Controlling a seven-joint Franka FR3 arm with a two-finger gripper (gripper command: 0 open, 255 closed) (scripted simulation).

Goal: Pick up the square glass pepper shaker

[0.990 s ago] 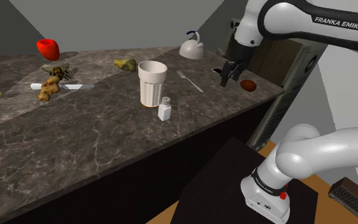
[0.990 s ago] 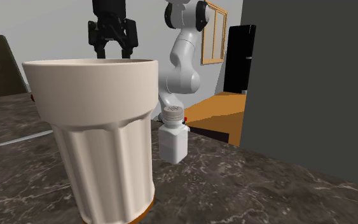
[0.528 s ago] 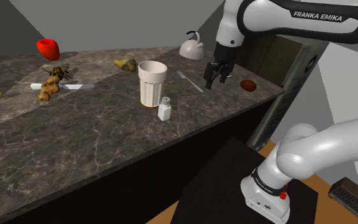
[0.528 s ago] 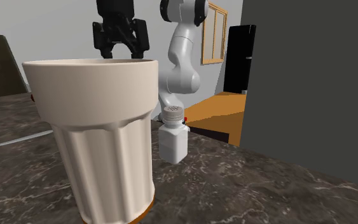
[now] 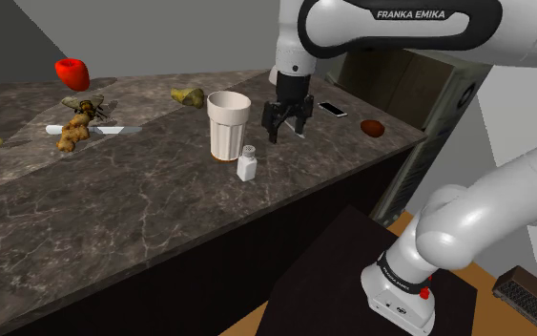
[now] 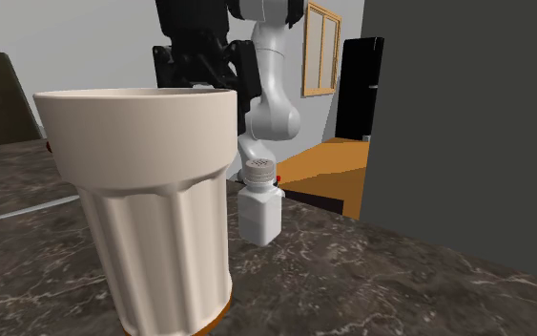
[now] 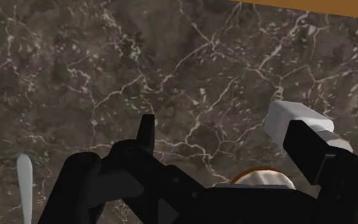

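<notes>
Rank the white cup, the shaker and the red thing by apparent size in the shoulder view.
Largest: white cup.
Then red thing and shaker: about alike, and the red one sits farther off, so unranked.

A home kitchen, by the look of it — a long bench (image 5: 161,215) of dark veined marble carries a red fruit (image 5: 72,73), a pear (image 5: 188,96), a knife (image 5: 104,130), a ribbed cream cup (image 5: 229,126) and a small white shaker (image 5: 247,164). Beyond it lie an orange-brown floor (image 6: 325,160) and a wood-framed window (image 6: 325,43).
</notes>
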